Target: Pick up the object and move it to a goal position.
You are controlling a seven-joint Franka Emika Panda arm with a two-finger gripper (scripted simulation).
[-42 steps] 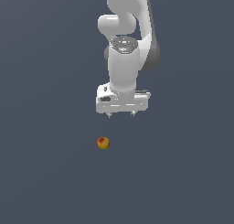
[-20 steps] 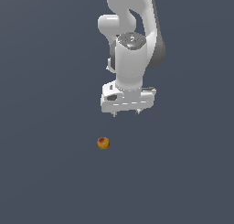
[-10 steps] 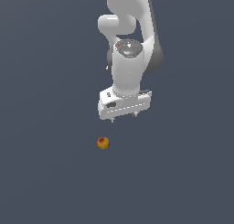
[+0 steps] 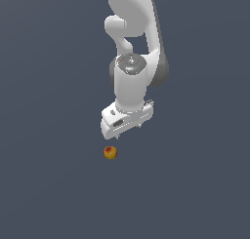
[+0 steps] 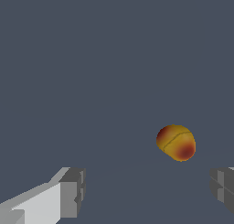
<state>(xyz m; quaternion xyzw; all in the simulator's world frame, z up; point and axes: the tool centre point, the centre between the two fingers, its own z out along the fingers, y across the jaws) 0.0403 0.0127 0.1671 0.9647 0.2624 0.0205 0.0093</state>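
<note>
The object, a tiny yellow-orange ball with a red blotch (image 4: 111,152), lies on the flat grey surface. My white gripper (image 4: 130,131) hangs just above it and slightly toward the exterior view's right, not touching it. In the wrist view the ball (image 5: 176,142) sits ahead of the gap between my two grey fingertips (image 5: 73,192), nearer one finger. The gripper (image 5: 148,191) is open and empty.
A plain dark grey surface (image 4: 49,184) spreads all around. No other objects or edges show in either view.
The gripper has moved down and toward the exterior view's left, closer to the ball, and has turned about its axis. The ball has not moved.
</note>
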